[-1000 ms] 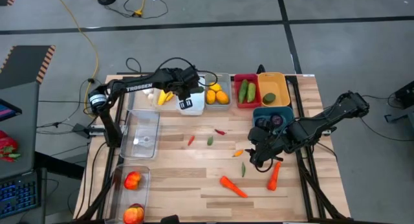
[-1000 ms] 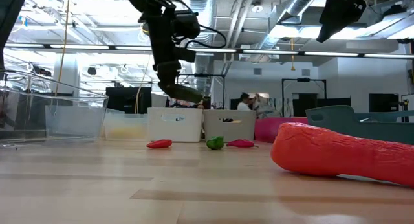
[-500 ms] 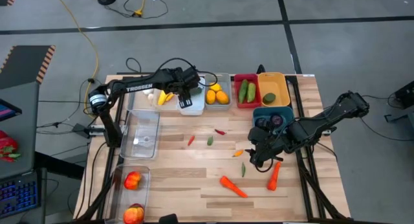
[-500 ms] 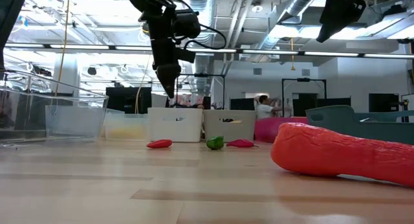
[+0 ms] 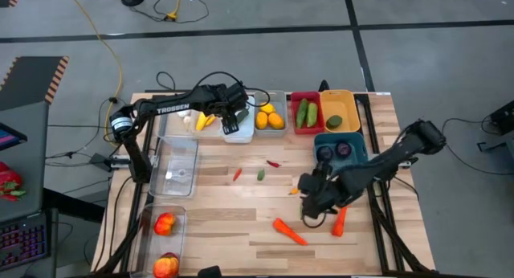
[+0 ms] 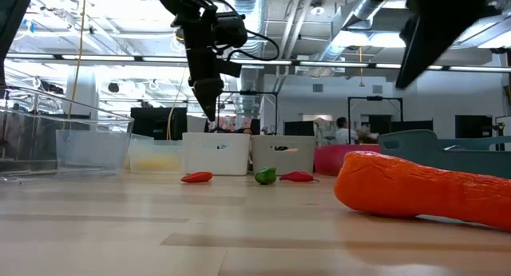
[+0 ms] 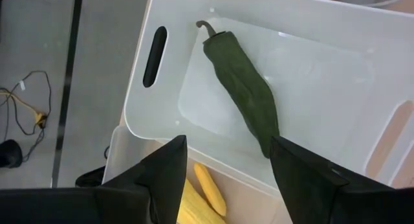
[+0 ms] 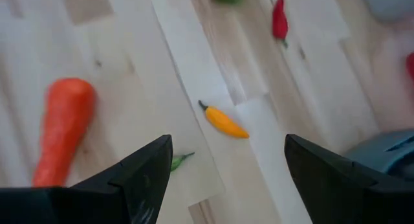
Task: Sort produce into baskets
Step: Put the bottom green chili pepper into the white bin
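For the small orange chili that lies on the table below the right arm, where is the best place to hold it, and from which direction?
Probably across the middle of the orange chili, coming straight down from above. It lies flat on the table, thin and tapered, so the ends give little to pinch. The right tool is open above it.

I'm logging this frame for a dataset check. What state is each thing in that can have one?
left pincer: open, empty, above the white bin
dark green pepper: lying in the white bin
right pincer: open, empty, over loose produce
orange chili: loose on the table
two carrots: loose on the table
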`<state>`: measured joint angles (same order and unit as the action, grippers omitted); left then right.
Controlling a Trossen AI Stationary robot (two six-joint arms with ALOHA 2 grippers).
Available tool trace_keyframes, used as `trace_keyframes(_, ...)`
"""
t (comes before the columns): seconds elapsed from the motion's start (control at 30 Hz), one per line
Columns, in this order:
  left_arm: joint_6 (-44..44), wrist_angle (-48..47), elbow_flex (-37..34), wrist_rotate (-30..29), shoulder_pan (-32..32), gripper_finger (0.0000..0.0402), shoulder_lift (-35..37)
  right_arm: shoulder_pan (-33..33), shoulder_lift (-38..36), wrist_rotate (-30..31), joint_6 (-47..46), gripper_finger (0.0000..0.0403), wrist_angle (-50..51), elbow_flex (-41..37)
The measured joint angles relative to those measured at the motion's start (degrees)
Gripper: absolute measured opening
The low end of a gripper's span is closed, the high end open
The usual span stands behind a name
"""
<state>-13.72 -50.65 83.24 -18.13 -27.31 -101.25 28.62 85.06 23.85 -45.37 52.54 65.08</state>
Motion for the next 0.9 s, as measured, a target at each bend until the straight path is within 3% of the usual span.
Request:
trace_keyframes(0.3,1.27,0.02,0.0,0.44,0.0,0.0207,0.0,-0.7,10.55,-7.13,-14.84,0.0324,-0.14,0.0)
trace_keyframes(0.53,1.09,0.06,0.0,1.42,0.0,0.0207,0.0,0.34,15.58,-9.23,-24.12,0.0324,-1.57,0.0)
trace_keyframes(0.9,1.09,0.09,0.0,1.4,0.01,0.0207,0.0,1.11,20.37,-12.75,-25.81,0.0305,-5.26,-0.02)
